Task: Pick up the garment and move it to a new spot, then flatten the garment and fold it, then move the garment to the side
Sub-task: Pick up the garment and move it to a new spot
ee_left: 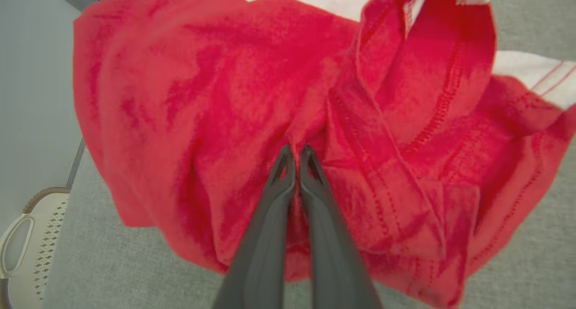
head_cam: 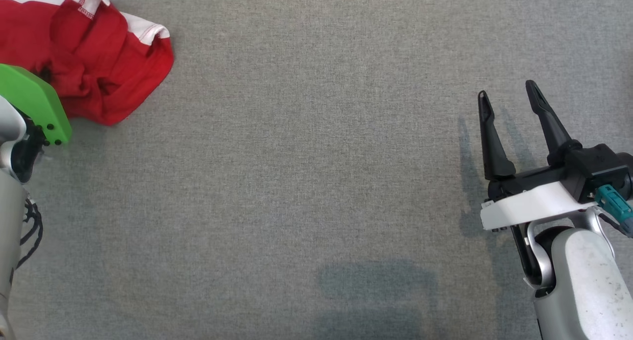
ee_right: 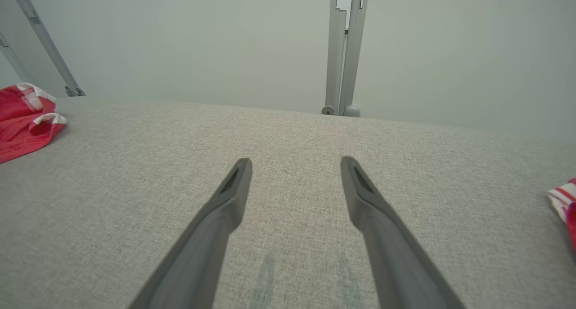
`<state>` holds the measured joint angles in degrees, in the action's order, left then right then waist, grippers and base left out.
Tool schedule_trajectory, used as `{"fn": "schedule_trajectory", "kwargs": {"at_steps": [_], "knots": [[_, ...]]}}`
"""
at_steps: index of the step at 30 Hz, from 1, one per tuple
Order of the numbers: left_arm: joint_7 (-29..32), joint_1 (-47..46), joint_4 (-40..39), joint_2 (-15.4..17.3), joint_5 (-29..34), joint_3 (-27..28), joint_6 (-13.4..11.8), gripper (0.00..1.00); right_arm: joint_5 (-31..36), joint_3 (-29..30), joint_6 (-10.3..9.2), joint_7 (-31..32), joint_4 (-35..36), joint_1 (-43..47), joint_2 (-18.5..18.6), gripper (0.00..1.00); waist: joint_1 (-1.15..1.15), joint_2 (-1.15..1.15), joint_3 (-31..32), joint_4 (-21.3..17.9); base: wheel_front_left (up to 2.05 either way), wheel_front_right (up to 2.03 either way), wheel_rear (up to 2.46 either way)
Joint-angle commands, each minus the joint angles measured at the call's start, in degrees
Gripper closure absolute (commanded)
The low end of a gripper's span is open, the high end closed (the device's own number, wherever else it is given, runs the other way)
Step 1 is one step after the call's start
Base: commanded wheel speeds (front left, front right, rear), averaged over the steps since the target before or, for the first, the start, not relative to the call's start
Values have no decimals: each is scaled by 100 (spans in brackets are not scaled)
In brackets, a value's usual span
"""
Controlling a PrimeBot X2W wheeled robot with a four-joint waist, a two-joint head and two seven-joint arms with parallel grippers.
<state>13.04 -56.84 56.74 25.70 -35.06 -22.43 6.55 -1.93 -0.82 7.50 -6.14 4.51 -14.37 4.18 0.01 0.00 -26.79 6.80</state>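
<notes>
The garment (head_cam: 94,58) is a crumpled red piece with white trim, lying at the far left of the grey cloth table. My left gripper (ee_left: 297,152) is shut on a fold of the garment (ee_left: 225,97) near its middle; in the head view its fingers are hidden behind a green wrist plate (head_cam: 34,102). My right gripper (head_cam: 509,100) hovers open over bare cloth at the right, nothing between its fingers (ee_right: 234,187). In the right wrist view the garment (ee_right: 24,120) shows at the far left edge.
The grey fabric table (head_cam: 306,181) spreads wide between the two arms. A metal post (ee_right: 344,52) stands behind the far edge. Another red-and-white striped cloth (ee_right: 564,203) peeks in at the right. A pale perforated basket (ee_left: 27,241) sits below the table's left side.
</notes>
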Motion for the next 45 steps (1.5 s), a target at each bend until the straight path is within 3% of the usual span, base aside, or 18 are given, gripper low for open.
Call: {"fn": "schedule_trajectory", "kwargs": {"at_steps": [1,12,26,33,40,45], "knots": [[-54,-144,17,78,50,-20,28,100,-21,19,-1,-43,-37,43,-8,0,-1,0,136,22,0,0,0],[-10,-609,-353,320,133,-437,88,100,-157,129,-1,-331,-453,201,-101,0,-1,0,905,18,0,0,0],[421,-803,-1859,513,-390,-1123,86,100,-585,167,-1,-667,-946,397,-124,0,-1,0,1724,-239,0,0,0],[413,-572,-2350,-65,-618,-1182,-156,100,-737,158,-1,-782,-1130,430,-122,0,-1,0,1941,-609,0,0,0],[77,44,-2553,-1031,-712,-1393,-629,100,-860,90,-1,-855,-1266,409,-123,0,-1,0,1869,-1061,0,0,0],[-409,674,-2178,-1738,-742,-1631,-764,100,-950,-11,-1,-876,-1345,298,-123,0,-1,0,1696,-1424,0,0,0]]}}
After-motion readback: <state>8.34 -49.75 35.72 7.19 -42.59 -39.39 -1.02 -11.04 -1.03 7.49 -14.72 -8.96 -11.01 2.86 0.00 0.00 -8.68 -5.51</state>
